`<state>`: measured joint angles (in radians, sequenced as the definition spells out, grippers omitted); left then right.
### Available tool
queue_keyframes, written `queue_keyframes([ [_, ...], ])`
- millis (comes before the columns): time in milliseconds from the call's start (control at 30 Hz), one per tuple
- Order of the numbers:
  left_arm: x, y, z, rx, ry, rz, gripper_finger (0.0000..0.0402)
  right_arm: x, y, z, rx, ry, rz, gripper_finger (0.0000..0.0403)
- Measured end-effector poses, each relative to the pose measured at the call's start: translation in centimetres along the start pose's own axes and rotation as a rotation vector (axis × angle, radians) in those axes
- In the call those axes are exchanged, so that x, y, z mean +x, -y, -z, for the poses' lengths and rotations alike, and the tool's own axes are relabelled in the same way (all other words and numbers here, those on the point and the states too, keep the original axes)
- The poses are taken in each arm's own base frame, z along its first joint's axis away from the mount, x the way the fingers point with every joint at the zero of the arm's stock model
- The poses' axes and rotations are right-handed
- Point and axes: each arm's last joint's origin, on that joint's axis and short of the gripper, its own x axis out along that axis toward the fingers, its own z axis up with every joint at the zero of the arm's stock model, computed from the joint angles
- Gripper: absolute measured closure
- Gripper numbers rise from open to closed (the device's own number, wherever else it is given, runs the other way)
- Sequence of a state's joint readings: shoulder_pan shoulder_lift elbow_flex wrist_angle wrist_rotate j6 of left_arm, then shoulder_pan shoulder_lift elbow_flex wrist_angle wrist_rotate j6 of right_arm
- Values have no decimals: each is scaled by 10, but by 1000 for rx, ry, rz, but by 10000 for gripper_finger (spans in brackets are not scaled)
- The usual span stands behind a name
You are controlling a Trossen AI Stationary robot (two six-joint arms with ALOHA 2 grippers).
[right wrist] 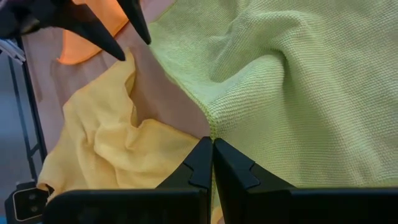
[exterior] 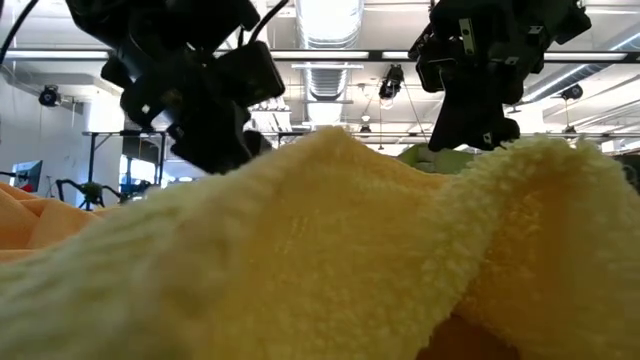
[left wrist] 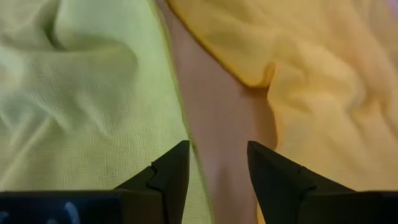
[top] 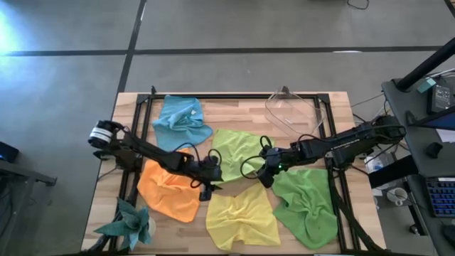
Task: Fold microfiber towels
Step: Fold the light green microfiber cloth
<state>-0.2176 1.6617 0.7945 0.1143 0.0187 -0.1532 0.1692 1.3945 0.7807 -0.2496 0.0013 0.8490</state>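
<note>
Nearest your low camera lies the yellow towel point(exterior: 330, 250), rumpled and filling most of that view. Count of towels on the tabletop point(top: 334, 99): five, one of each colour, none folded.

1. Blue towel point(top: 181, 121), crumpled, at the far left of the tabletop.
2. Orange towel point(top: 167, 188), spread at the near left, under your left arm.
3. Lime green towel point(top: 238, 149), at the centre, between the two grippers.
4. Darker green towel point(top: 309, 203), at the near right.
5. Yellow towel, near centre, between the orange and the darker green.

Other items: one clear plastic container point(top: 295, 112) at the far right, and one teal spiky ornament point(top: 131, 224) at the near left corner.

Grippers, two. Your left gripper point(left wrist: 217, 165) hangs over the bare strip of wood between the lime green and yellow towels; its fingers point(left wrist: 174, 171) stand apart and hold nothing. Your right gripper point(right wrist: 212, 158) sits at the corner of the lime green towel where it meets the yellow; its fingers point(right wrist: 199, 165) are pressed together. Whether cloth is pinched between them you cannot tell from these views.
</note>
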Motion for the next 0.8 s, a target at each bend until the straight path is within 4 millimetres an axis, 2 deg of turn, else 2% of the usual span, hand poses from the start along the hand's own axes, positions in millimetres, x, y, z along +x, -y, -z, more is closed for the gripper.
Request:
queue_keyframes([
  [333,8,2,8,-11,-21,-146,256,0,0,0,4,0,-1,394],
  [600,7,0,22,-20,-162,-173,257,0,0,0,7,-4,-3,394],
  [700,6,0,23,-23,-164,-173,271,0,0,0,7,-4,-3,394],
  [800,6,0,22,-59,-160,-175,302,0,0,0,8,-7,-6,394],
])
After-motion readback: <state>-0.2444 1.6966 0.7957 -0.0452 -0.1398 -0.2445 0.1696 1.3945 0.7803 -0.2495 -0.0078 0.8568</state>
